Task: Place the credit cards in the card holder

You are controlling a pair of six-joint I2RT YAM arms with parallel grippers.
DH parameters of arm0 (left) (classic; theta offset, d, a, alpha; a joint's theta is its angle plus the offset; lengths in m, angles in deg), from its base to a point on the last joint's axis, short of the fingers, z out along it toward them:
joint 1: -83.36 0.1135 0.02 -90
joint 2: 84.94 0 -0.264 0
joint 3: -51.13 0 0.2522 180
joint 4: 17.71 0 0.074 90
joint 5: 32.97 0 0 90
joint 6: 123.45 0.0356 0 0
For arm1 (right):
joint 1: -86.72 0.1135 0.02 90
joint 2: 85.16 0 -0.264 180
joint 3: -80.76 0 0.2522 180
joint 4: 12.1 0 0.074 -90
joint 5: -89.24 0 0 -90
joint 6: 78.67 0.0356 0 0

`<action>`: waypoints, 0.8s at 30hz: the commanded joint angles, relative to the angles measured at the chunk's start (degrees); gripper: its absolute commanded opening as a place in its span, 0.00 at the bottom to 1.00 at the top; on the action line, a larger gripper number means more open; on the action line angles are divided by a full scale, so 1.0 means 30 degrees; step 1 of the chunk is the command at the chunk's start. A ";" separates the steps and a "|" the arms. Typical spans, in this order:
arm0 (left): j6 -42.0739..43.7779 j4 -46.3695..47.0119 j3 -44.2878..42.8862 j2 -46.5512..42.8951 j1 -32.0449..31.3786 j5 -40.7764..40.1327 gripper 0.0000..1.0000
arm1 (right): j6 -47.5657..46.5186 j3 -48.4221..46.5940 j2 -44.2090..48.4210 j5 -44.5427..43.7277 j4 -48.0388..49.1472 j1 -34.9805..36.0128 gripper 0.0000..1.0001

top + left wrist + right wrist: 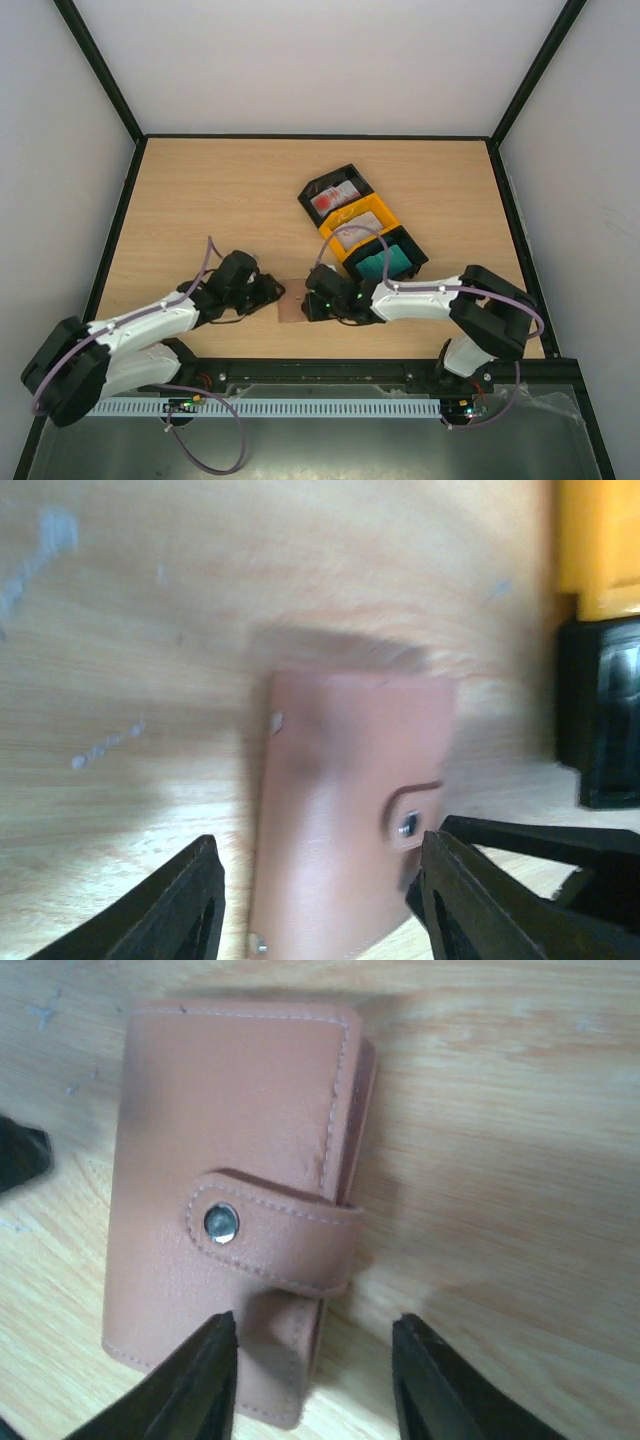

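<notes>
The brown card holder (291, 311) lies closed on the table between my two grippers, its strap snapped shut. In the left wrist view the card holder (345, 820) lies between my open left gripper's (320, 900) fingers. In the right wrist view the card holder (230, 1190) lies flat, and my open right gripper (315, 1380) straddles its strap-side edge. My left gripper (272, 291) and right gripper (313, 304) flank it in the top view. A red-and-white card (335, 197), a white card (358, 230) and a teal card (377, 262) sit in the trays.
A row of three trays lies diagonally behind the right gripper: black (312, 190), orange (384, 212), black (412, 254). The orange tray (600, 540) and a black tray (600, 710) show at the right of the left wrist view.
</notes>
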 commanded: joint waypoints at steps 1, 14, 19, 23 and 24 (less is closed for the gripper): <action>0.1651 -0.3832 -0.2393 -0.2478 0.0035 -0.3156 0.59 | 0.0204 -0.0769 0.2168 -0.1725 -0.2037 -0.0314 0.48; 0.6787 -1.1080 -0.8758 -1.0995 0.0285 -0.9894 1.00 | -0.1968 -0.2500 1.5057 -1.1729 -1.0169 -0.0433 0.76; 0.8389 -1.2397 -1.0926 -1.3092 0.0270 -1.1643 1.00 | -0.1817 -0.5359 1.8723 -1.5902 -1.3951 -0.0426 0.84; 0.9549 -1.2924 -1.1975 -1.4252 0.0285 -1.2415 1.00 | -0.1792 -0.6619 2.0094 -1.7174 -1.5406 -0.0434 0.92; 0.9687 -1.3079 -1.2228 -1.4480 0.0271 -1.2670 1.00 | -0.1721 -0.6861 2.0191 -1.7420 -1.5760 -0.0434 0.95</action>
